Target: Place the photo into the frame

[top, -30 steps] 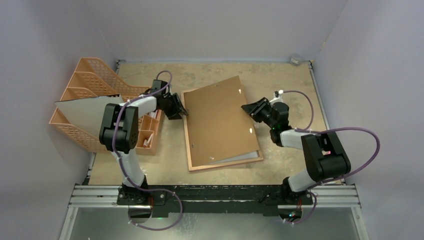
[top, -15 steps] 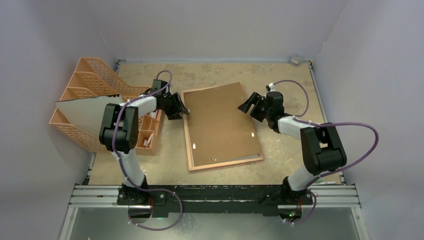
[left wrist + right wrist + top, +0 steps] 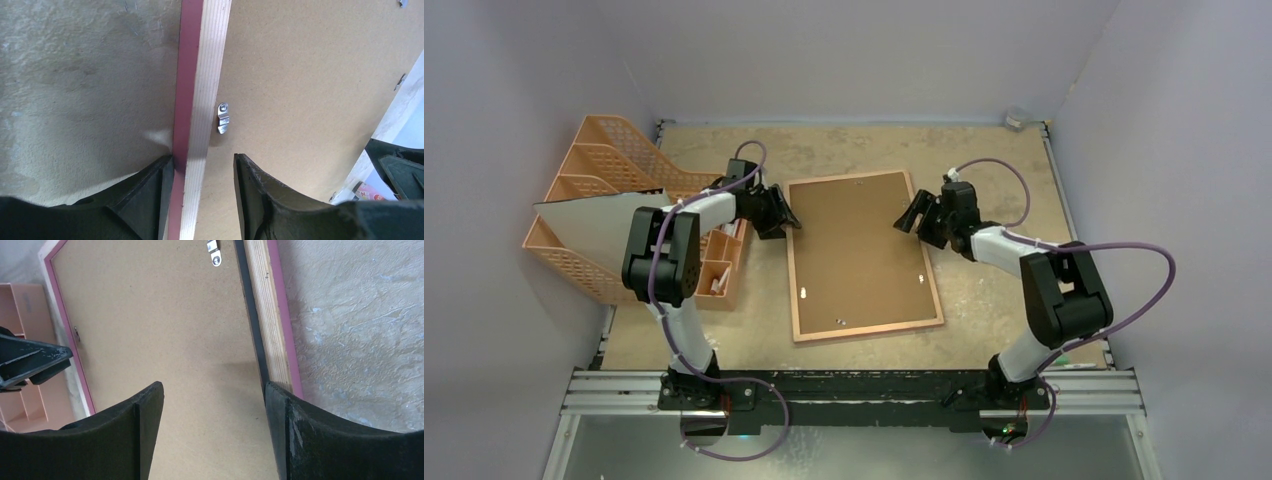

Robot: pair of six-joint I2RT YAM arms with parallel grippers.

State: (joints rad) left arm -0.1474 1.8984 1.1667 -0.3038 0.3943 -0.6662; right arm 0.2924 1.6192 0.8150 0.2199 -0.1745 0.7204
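Observation:
The frame (image 3: 791, 262) lies face down in the middle of the table, its pink border and pale wood rim (image 3: 202, 75) facing up. A brown backing board (image 3: 859, 250) lies flat inside it and hides whatever is beneath; the photo is not visible. My left gripper (image 3: 789, 222) stands open astride the frame's left rim; one finger (image 3: 150, 190) touches the pink side and the other finger stands apart over the board. My right gripper (image 3: 911, 215) is open above the board (image 3: 150, 315) at the right rim (image 3: 267, 315), holding nothing. Small metal tabs (image 3: 223, 118) sit along the rim.
An orange file rack (image 3: 594, 170) stands at the left with a greyish-white sheet (image 3: 589, 225) leaning in it. A small pink desk organiser (image 3: 719, 265) sits just left of the frame. A small round object (image 3: 1018, 118) rests in the far right corner.
The backing board, tilted up at its right edge a second ago, now lies flat in the frame. My right gripper has opened and lowered at the frame's upper right. The frame sits straighter.

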